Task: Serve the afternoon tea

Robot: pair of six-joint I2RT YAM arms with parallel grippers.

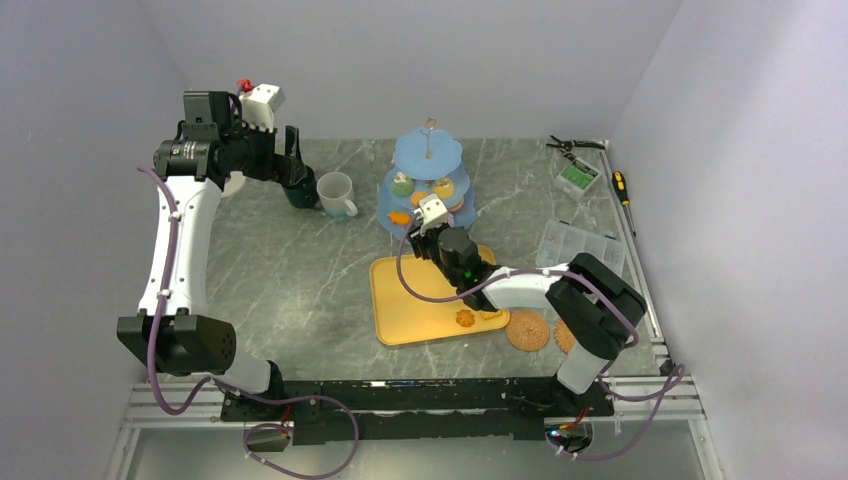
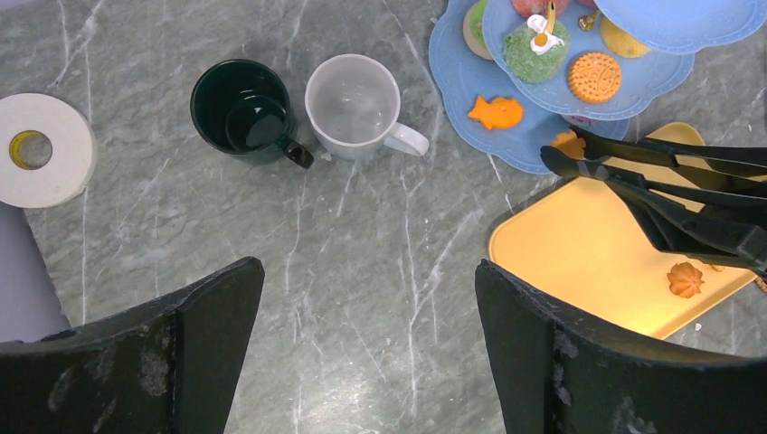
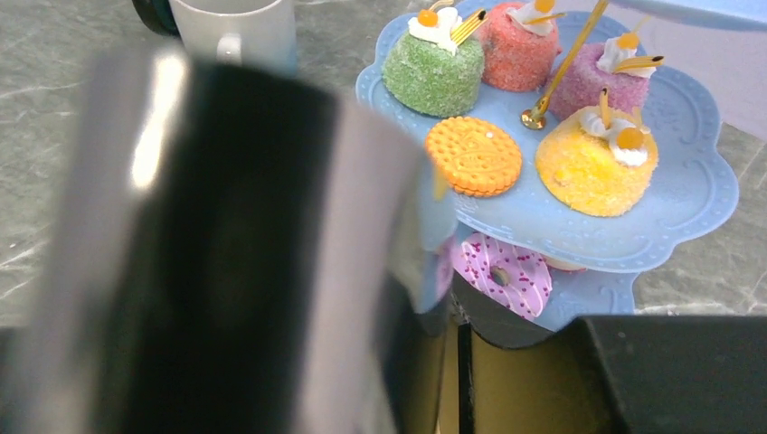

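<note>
— How does the left arm (image 1: 180, 240) sit?
— Raised and stretched far forward. The left gripper (image 2: 366, 271) points down, its fingers (image 2: 194, 353) spread wide.
— And the right arm (image 1: 520, 285)?
— Bent low and reaching inward. The right gripper (image 1: 430, 218) faces forward, partly open around the black tongs (image 2: 651, 185).

No legible txt, brands or nos.; green box (image 1: 577, 178) at far right too small to read.

Grey marble-veined tabletop (image 1: 300, 270) between plain pale walls (image 1: 60, 200), under even light.
</note>
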